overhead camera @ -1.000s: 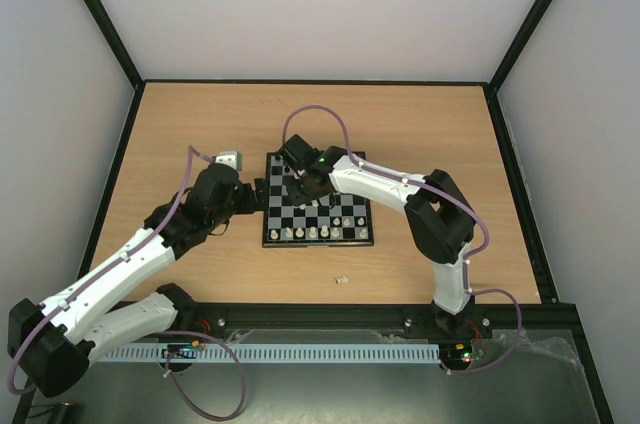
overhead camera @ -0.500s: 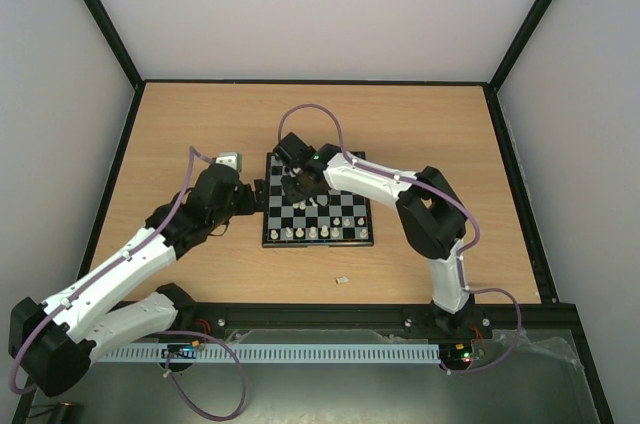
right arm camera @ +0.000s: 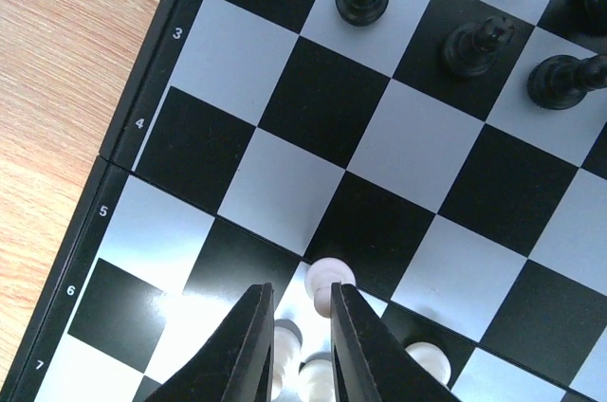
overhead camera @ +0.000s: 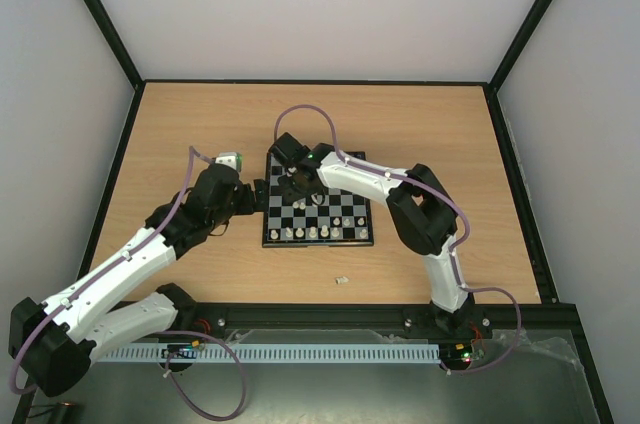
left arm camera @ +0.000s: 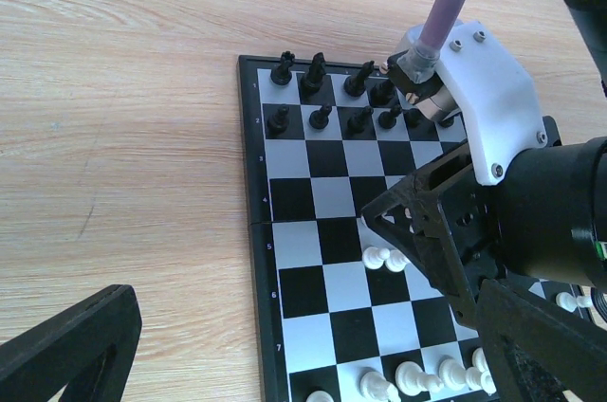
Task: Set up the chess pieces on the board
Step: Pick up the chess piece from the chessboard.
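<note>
Right end effector (right arm camera: 302, 293): white piece (right arm camera: 327, 277) at tips.

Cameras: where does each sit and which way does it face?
Top external: overhead from behind, looking down on the board; left arm and right arm show.
Left wrist: above the board's left side, facing steeply down on it; own finger and the right arm show.
Right wrist: close above the board, facing down; own fingers, white pawn at their tips.
Shared by both wrist views: numbered edge, black pieces.
</note>
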`<act>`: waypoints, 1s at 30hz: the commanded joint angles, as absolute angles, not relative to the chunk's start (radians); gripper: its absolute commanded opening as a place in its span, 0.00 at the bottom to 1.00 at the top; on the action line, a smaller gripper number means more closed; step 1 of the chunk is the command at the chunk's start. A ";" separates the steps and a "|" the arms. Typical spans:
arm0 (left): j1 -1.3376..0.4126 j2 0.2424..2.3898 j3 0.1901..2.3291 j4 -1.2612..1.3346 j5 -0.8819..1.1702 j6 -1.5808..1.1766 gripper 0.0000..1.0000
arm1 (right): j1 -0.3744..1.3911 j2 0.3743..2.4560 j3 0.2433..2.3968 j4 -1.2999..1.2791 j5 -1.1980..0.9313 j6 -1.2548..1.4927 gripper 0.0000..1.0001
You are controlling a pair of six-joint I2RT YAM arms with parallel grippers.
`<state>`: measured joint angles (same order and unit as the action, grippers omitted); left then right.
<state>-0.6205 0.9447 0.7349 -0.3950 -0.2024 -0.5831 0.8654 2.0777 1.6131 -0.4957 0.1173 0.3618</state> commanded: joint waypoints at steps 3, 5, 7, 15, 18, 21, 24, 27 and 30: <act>-0.614 0.932 0.725 -0.400 -0.204 -0.576 1.00 | 0.871 2.107 1.642 -0.557 0.155 0.351 0.16; -0.615 0.930 0.725 -0.399 -0.203 -0.577 0.99 | 0.871 2.107 1.638 -0.557 0.160 0.351 0.15; -0.614 0.932 0.724 -0.400 -0.202 -0.577 1.00 | 0.871 2.110 1.637 -0.555 0.163 0.351 0.15; -0.614 0.930 0.725 -0.400 -0.202 -0.578 0.99 | 0.871 2.120 1.642 -0.559 0.176 0.349 0.21; -0.615 0.933 0.725 -0.397 -0.201 -0.578 0.99 | 0.871 2.120 1.640 -0.556 0.176 0.349 0.25; -0.614 0.936 0.724 -0.395 -0.199 -0.578 1.00 | 0.871 2.122 1.642 -0.557 0.179 0.348 0.26; -0.614 0.934 0.724 -0.396 -0.199 -0.578 1.00 | 0.871 2.123 1.640 -0.557 0.178 0.347 0.22; -0.614 0.932 0.725 -0.396 -0.199 -0.579 1.00 | 0.871 2.121 1.638 -0.556 0.174 0.346 0.13; -0.614 0.929 0.724 -0.397 -0.199 -0.580 0.99 | 0.870 2.112 1.634 -0.552 0.171 0.346 0.08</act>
<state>-0.6205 0.9440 0.7345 -0.3950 -0.2024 -0.5831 0.8654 2.1136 1.6241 -0.5034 0.1665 0.3481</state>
